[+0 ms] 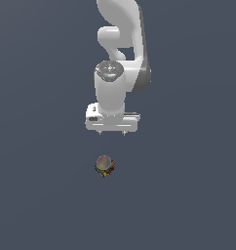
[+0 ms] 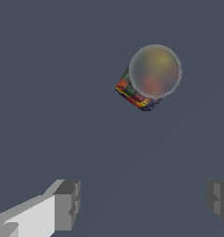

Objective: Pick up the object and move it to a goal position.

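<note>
Exterior view: the white arm (image 1: 121,58) hangs above a plain dark grey worktop (image 1: 37,195), its pincer (image 1: 112,133) pointing down, clear of the block (image 1: 105,166). The block lies on the worktop below the pincer, apart from it. In the wrist view the fingers (image 2: 67,203) stand spread wide, released, holding nothing. The block (image 2: 148,78) shows red, yellow, green and blue patches under a greyish rounded top. No writing can be read.

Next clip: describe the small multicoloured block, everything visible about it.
The block is tiny and cube-like, with dark edges and red, green, yellow and blue patches. A translucent greyish-tan round shape covers its top. It sits alone on the plain dark surface, turned diagonally in the wrist view, untouched; the open fingers are clear of it.
</note>
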Tool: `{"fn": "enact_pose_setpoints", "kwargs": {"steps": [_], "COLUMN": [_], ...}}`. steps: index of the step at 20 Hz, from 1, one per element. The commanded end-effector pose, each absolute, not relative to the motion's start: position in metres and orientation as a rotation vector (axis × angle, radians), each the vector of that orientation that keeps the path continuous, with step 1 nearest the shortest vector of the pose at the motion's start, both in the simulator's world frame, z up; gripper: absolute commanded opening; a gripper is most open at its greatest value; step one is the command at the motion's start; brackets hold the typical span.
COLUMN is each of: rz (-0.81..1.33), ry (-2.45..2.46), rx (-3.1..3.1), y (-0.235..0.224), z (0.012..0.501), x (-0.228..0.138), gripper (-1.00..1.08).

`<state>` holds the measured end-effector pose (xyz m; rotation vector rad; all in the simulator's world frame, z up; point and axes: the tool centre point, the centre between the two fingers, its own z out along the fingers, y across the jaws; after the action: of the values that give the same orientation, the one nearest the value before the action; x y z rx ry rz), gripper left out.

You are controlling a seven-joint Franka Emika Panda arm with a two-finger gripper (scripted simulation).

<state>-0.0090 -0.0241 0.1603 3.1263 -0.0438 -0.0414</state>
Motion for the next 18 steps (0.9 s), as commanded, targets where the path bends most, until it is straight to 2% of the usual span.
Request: {"fn": "enact_pose_setpoints", "kwargs": {"steps": [1, 10, 18], "rz": [-0.041, -0.037, -0.035], "ry": [-0.044, 0.019, -0.044], "rx": [3.126, 3.15, 3.15], "y": [-0.024, 0.003, -0.001], "z": [0.16, 0.166, 0.164], "x": [-0.009, -0.011, -0.004], "gripper": [1.0, 1.0, 1.0]}}
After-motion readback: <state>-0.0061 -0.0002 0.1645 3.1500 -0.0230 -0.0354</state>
